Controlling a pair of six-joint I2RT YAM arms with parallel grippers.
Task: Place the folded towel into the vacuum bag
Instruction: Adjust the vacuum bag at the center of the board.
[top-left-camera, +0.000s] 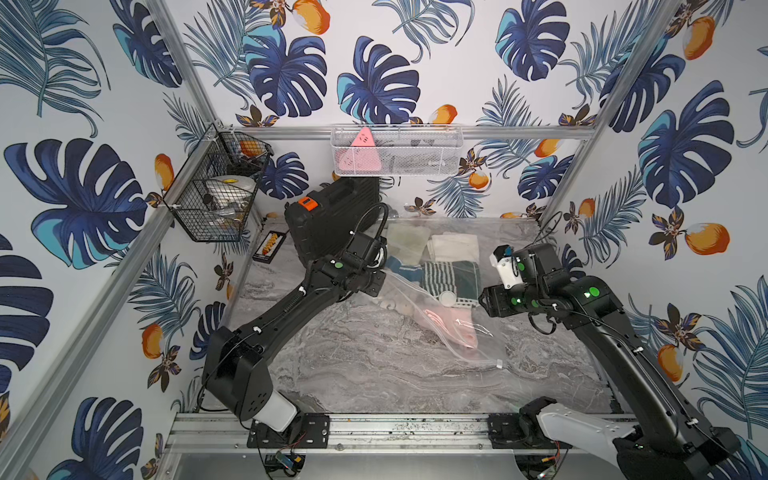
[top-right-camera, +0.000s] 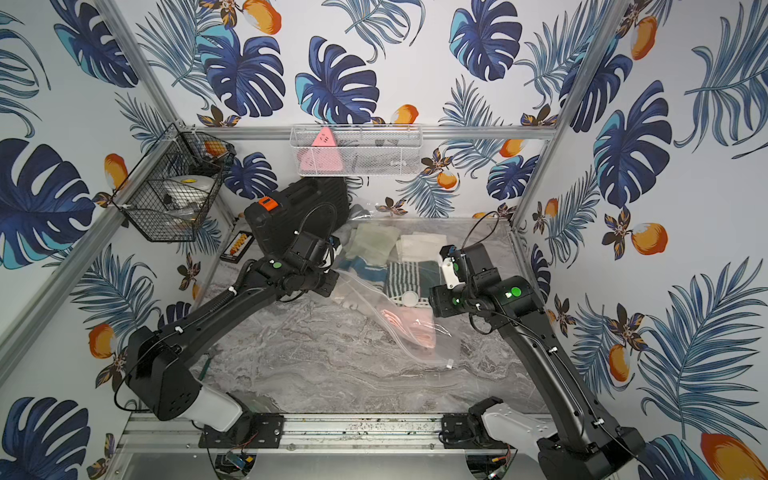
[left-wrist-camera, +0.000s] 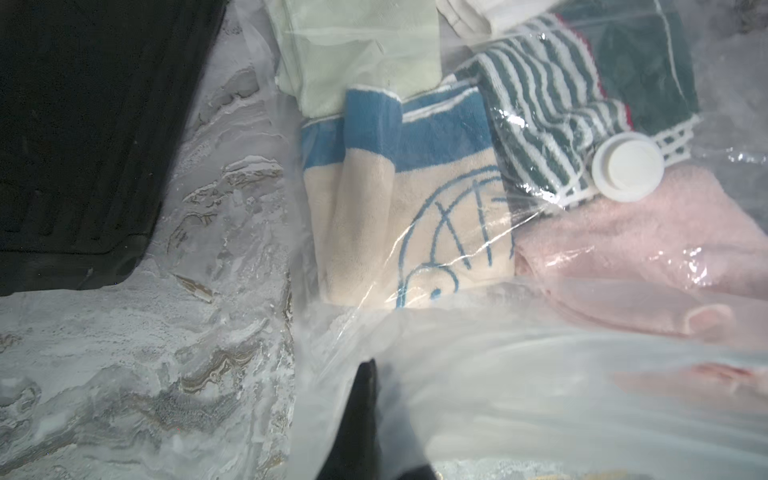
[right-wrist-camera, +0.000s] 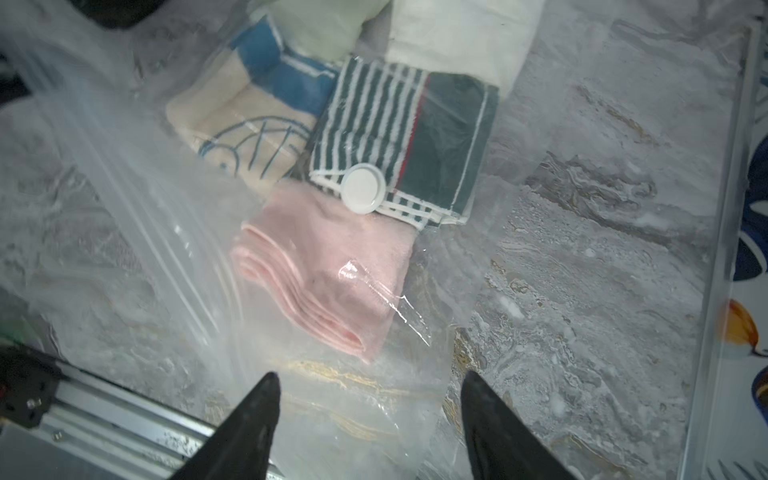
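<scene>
While my left pincer (left-wrist-camera: 368, 372) was pinched tight on the vacuum bag (top-left-camera: 469, 345) edge, my right pincer (right-wrist-camera: 370, 382) hung spread wide. The pink folded towel (right-wrist-camera: 324, 266) sat inside the bag, mid-frame on the surface (top-left-camera: 374, 374), right by the valve (right-wrist-camera: 362, 188).

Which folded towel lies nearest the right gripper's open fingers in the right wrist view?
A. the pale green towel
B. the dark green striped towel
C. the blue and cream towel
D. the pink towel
D: in the right wrist view the pink towel lies directly ahead of the open right gripper, nearer than any other.
</scene>
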